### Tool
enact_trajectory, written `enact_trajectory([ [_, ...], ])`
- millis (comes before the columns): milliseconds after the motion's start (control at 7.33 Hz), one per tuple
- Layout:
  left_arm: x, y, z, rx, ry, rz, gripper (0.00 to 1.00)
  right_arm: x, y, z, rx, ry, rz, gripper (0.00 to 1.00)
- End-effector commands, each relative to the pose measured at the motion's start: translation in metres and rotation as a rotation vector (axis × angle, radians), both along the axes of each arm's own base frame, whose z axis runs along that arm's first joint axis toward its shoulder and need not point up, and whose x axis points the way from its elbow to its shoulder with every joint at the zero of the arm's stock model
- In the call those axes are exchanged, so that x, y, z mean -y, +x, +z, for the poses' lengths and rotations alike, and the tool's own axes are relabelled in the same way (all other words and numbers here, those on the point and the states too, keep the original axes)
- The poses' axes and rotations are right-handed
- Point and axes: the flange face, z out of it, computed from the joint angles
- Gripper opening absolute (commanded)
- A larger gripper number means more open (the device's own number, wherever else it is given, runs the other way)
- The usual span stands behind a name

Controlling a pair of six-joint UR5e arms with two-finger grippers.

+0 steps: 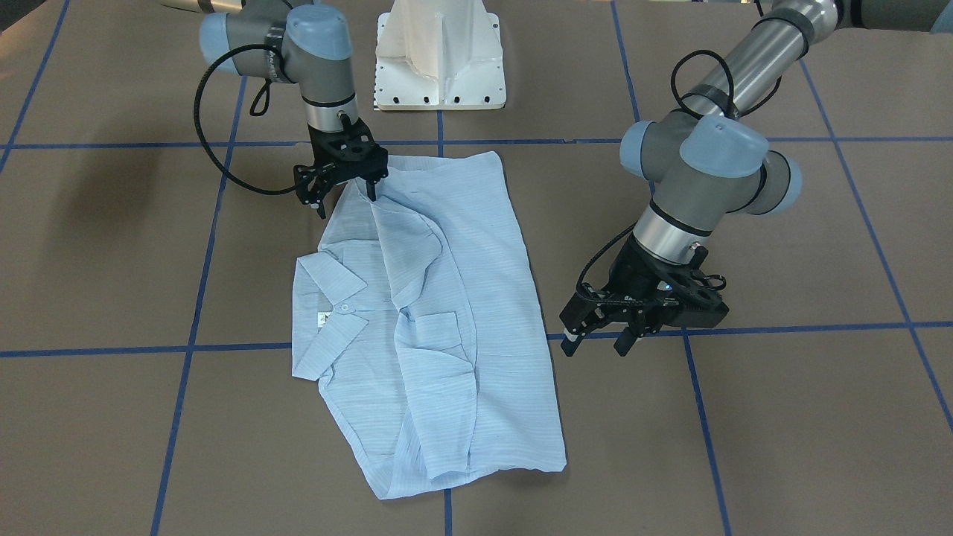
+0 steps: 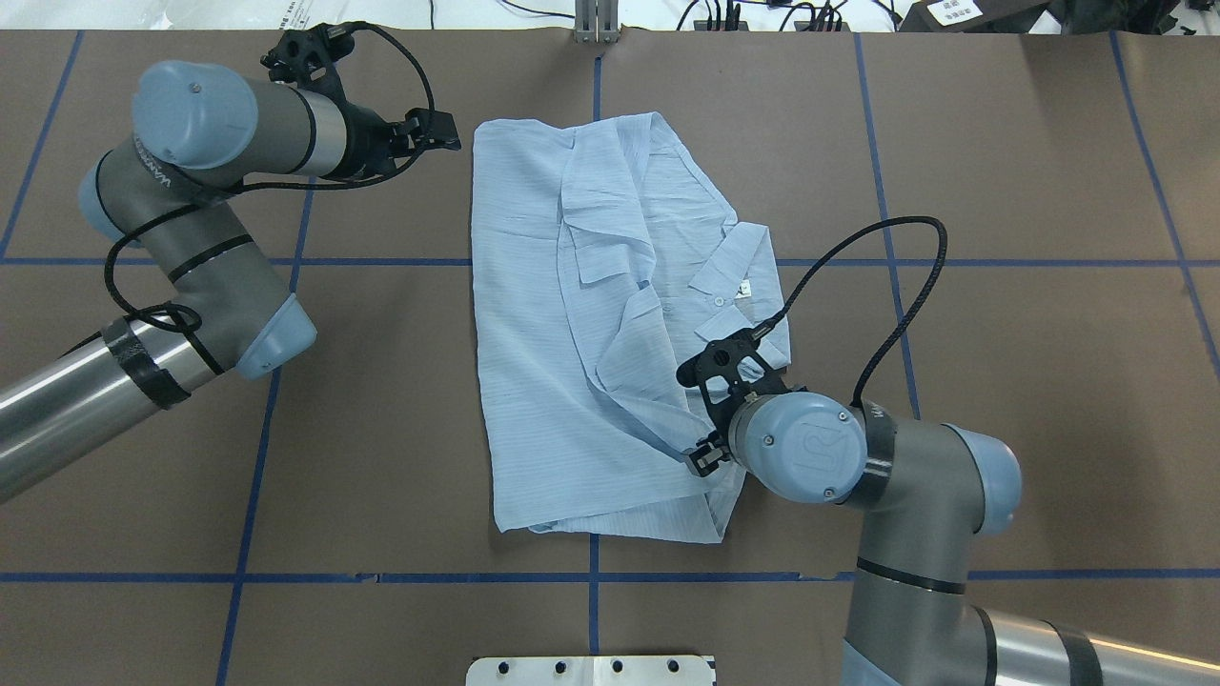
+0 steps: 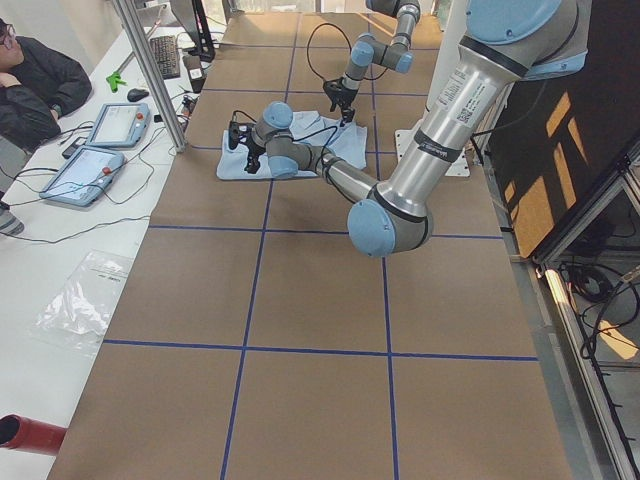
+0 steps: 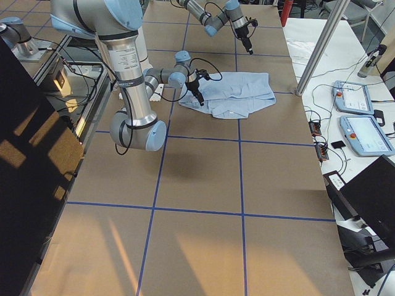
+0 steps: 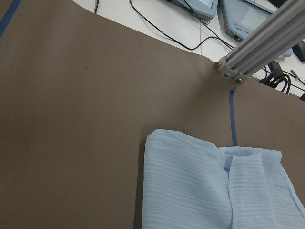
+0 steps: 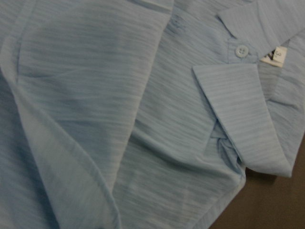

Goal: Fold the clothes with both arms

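The clothes are one light blue striped shirt (image 1: 461, 298) lying partly folded on the brown table, collar (image 1: 327, 279) and neck label toward the robot's right. My right gripper (image 1: 346, 201) hangs open over the shirt's near corner, one fingertip (image 1: 371, 193) touching the cloth and the other beyond its edge. Overhead, the wrist hides most of my right gripper (image 2: 710, 419). The right wrist view is filled by the shirt (image 6: 143, 119) with a white button (image 6: 241, 50). My left gripper (image 1: 597, 344) is open and empty, just off the shirt's opposite edge. The left wrist view shows one corner of the shirt (image 5: 190, 191).
The white pedestal base (image 1: 439, 59) stands at the robot's side of the table. Blue tape lines (image 2: 591, 576) cross the brown surface. An aluminium post (image 5: 262, 43), two teach pendants (image 4: 364, 132), cables and a seated person (image 3: 40, 80) are along the far edge.
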Motion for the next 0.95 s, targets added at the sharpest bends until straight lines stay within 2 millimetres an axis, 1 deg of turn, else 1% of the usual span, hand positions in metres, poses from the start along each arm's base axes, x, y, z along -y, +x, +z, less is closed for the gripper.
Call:
enact_trajectory([
  [0, -0.002, 0.005, -0.004, -0.001, 0.000, 0.005, 0.99, 0.000, 0.017, 0.013, -0.012, -0.008, -0.004, 1.00],
  [409, -0.002, 0.005, -0.004, 0.001, 0.000, 0.006, 0.99, -0.003, 0.011, -0.002, 0.021, -0.003, -0.002, 1.00],
  [818, -0.002, 0.005, -0.004, 0.001, 0.001, 0.008, 0.99, -0.009, 0.004, -0.006, 0.030, -0.006, -0.017, 1.00],
])
